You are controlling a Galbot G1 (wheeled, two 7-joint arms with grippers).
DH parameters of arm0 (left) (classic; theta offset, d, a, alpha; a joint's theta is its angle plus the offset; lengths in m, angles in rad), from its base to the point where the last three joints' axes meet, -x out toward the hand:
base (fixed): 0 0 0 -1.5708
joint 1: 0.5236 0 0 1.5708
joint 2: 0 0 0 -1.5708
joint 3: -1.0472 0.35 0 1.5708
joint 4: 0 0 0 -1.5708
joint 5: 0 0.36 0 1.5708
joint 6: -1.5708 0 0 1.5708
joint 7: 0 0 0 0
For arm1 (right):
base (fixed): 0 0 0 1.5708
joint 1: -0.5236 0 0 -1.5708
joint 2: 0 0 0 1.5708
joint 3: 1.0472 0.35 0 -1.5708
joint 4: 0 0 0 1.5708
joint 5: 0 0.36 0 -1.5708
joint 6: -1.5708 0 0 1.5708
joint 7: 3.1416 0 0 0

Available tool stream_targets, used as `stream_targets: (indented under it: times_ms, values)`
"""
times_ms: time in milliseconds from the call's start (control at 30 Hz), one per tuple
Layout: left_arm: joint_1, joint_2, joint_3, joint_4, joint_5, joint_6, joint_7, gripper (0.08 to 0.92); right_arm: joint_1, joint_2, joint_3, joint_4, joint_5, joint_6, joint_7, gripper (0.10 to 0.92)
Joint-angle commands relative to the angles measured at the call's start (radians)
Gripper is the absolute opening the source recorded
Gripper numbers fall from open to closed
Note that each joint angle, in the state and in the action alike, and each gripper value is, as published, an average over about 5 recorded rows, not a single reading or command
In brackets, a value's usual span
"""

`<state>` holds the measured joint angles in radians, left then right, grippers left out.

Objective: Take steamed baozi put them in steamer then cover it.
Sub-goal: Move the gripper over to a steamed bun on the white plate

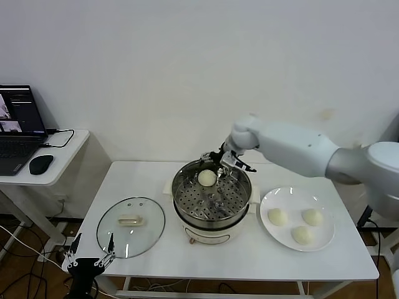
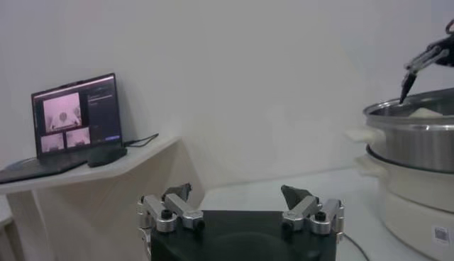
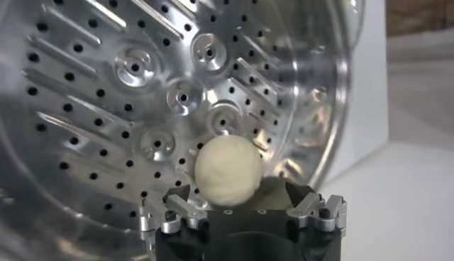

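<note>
The steamer [image 1: 212,215] stands mid-table, a shiny pot on a cream base. One baozi [image 1: 207,178] lies on its perforated tray [image 3: 142,85] near the far wall. My right gripper [image 1: 227,163] hovers over the steamer's far rim. In the right wrist view that baozi [image 3: 227,174] rests between the open fingers of the right gripper [image 3: 237,197], which stand clear of it on both sides. Three more baozi [image 1: 277,217] [image 1: 313,217] [image 1: 302,235] sit on a white plate [image 1: 293,198] to the right. The glass cover [image 1: 131,225] lies flat left of the steamer. My left gripper [image 1: 90,258] waits open, high at the table's front left corner.
A side desk at the left carries a laptop [image 1: 19,128] and a mouse [image 1: 41,164]. In the left wrist view the left gripper [image 2: 236,193] is empty, with the steamer [image 2: 415,135] off to one side. Cables hang under the desk.
</note>
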<state>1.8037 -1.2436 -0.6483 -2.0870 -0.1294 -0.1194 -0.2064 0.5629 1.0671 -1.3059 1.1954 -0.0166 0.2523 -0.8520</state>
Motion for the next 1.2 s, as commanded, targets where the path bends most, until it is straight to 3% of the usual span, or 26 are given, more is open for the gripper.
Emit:
stream_targets:
  times_ms: [33, 267, 533, 833, 1200]
  values:
    - [-0.009, 0.012, 0.003, -0.009, -0.005, 0.004, 0.002, 0.823, 0.146, -0.280, -0.021, 0.291, 0.218, -0.429, -0.132, 0.823]
    - [-0.022, 0.019, 0.020, -0.022, -0.007, 0.017, 0.005, 0.823, 0.177, -0.526, -0.044, 0.451, 0.244, -0.567, -0.142, 0.823]
    - [-0.033, 0.034, 0.026, -0.017, -0.010, 0.023, 0.004, 0.823, -0.014, -0.664, 0.017, 0.470, 0.162, -0.585, -0.122, 0.823]
    - [-0.031, 0.034, 0.013, -0.009, -0.014, 0.023, 0.004, 0.823, -0.220, -0.635, 0.097, 0.405, 0.117, -0.568, -0.091, 0.823]
    - [-0.023, 0.021, -0.007, -0.003, -0.015, 0.028, 0.005, 0.823, -0.453, -0.528, 0.305, 0.216, 0.015, -0.539, -0.090, 0.823]
